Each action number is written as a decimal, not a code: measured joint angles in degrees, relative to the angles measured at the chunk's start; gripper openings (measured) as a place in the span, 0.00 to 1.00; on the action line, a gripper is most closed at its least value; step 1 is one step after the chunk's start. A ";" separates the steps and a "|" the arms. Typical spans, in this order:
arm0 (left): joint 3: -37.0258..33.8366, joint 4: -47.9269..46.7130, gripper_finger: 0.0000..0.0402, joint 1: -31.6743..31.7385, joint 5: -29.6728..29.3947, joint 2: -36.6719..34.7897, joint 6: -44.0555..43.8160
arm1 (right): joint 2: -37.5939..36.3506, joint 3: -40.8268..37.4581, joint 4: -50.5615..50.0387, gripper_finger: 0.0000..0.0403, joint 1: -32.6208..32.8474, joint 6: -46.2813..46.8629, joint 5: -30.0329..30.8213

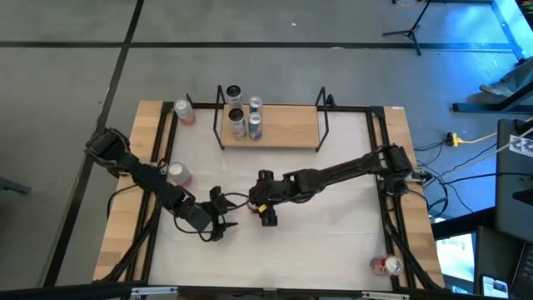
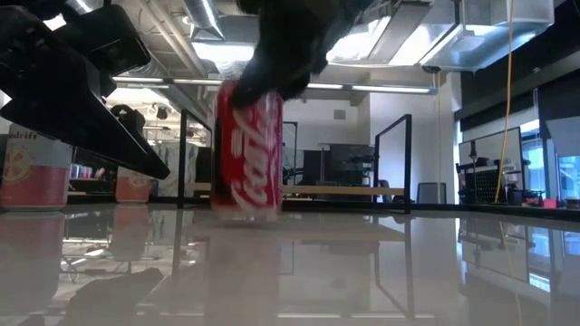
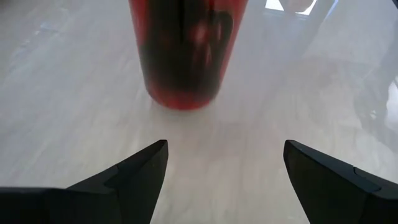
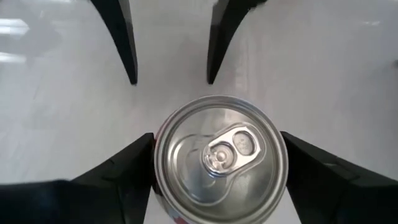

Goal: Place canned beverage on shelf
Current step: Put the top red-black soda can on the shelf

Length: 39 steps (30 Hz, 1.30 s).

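A red cola can (image 2: pixel 246 149) stands upright near the middle of the white table, also seen from above in the right wrist view (image 4: pixel 217 152). My right gripper (image 1: pixel 268 215) is over it, shut on it. My left gripper (image 1: pixel 226 218) is open and empty just to the can's left, its fingers pointing at the can (image 3: pixel 180 56). The shelf (image 1: pixel 287 125), a light-wood board on a black wire frame, stands at the far middle of the table. Several cans (image 1: pixel 246 117) stand on its left part. My right gripper holds the can between its two fingers (image 4: pixel 134 168), one on each side of the can's upper wall (image 4: pixel 163 186). The fingers come from above, pointing down. The can stays upright. I cannot tell whether its base (image 2: pixel 245 213) touches the table.
A pink can (image 1: pixel 184 111) stands at the far left corner, and another (image 1: pixel 177 173) at the left edge beside my left arm. A red can (image 1: pixel 386 265) stands near the near right corner. The shelf's right half is bare board.
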 joint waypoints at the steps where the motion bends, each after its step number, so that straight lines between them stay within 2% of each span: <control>1: 0.00 0.03 0.77 0.00 -0.04 0.00 -0.01 | -1.03 0.00 -0.34 0.71 0.01 0.00 0.53; 4: 0.00 0.12 0.77 0.00 -0.28 0.00 -1.05 | -4.82 0.11 -1.90 0.71 -0.02 0.58 2.27; 11: 0.00 0.39 0.77 0.00 -0.39 0.00 -1.42 | -13.32 0.04 -8.79 0.71 -1.06 -0.23 11.12; 15: 0.00 0.41 0.77 0.00 -0.43 0.00 -1.46 | -18.64 0.15 -13.32 0.71 -4.66 -0.27 14.47; 18: 0.00 0.47 0.77 0.00 -0.53 0.00 -1.45 | -21.07 0.13 -15.15 0.71 -8.77 -0.25 14.82; 22: 0.00 0.61 0.77 0.04 -0.72 0.00 -1.46 | -22.75 0.17 -14.30 0.71 -15.49 -0.33 13.54; 29: 0.00 0.61 0.77 0.02 -1.02 0.00 -1.44 | -20.54 0.13 -11.89 0.71 -27.44 -1.14 6.35; 39: 0.00 0.68 0.77 0.02 -1.92 0.00 -1.09 | -14.29 0.15 -4.41 0.71 -37.97 -1.60 -1.18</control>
